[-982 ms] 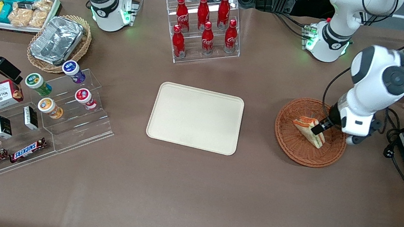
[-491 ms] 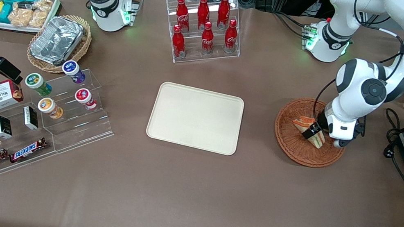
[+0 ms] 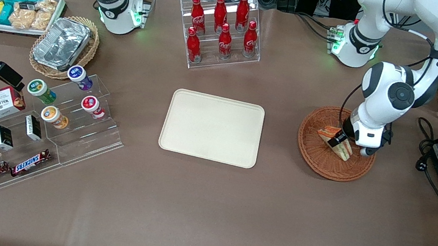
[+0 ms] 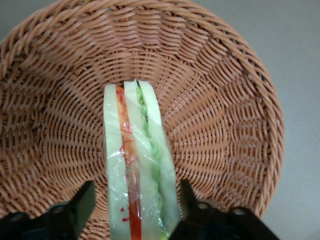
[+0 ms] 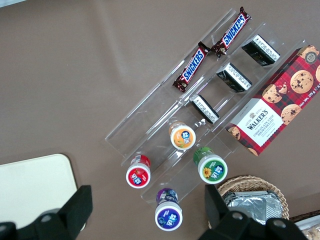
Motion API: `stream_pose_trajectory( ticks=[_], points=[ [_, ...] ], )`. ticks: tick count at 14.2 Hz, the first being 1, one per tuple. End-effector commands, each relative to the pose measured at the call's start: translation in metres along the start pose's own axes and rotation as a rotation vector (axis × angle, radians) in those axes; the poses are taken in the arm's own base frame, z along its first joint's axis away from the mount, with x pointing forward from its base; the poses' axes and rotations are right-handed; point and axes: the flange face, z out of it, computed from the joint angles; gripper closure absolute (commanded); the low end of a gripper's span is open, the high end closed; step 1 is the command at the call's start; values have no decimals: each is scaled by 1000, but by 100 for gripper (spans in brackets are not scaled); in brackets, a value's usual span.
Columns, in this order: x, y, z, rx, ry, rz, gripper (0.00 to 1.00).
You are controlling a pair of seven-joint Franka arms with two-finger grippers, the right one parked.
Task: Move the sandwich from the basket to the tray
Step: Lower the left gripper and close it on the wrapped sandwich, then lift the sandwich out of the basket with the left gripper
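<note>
Toward the working arm's end of the worktop [image 3: 195, 209], the sandwich [image 3: 335, 141] lies in the basket [image 3: 316, 158]. Around it the hand [image 4: 137, 205] is spread, one finger [image 4: 80, 202] each side, not pressing. Nearby, the tray [image 3: 212, 127] lies apart.

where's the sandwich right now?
In the front view the sandwich lies in the basket, toward the working arm's end of the table; the gripper straddles it, fingers open on either side.
</note>
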Motion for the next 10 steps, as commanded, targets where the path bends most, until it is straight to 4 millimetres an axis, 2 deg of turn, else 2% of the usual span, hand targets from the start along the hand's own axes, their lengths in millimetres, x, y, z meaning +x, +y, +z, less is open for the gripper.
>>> stream_pose_trajectory(
  ticks=[1, 4, 8, 10],
  points=[
    [-4, 0, -8, -16, 20, -4, 100],
    [0, 5, -30, -14, 20, -7, 100],
    [17, 39, -102, 66, -48, 5, 100],
    [23, 49, -131, 75, -49, 15, 100]
  ],
)
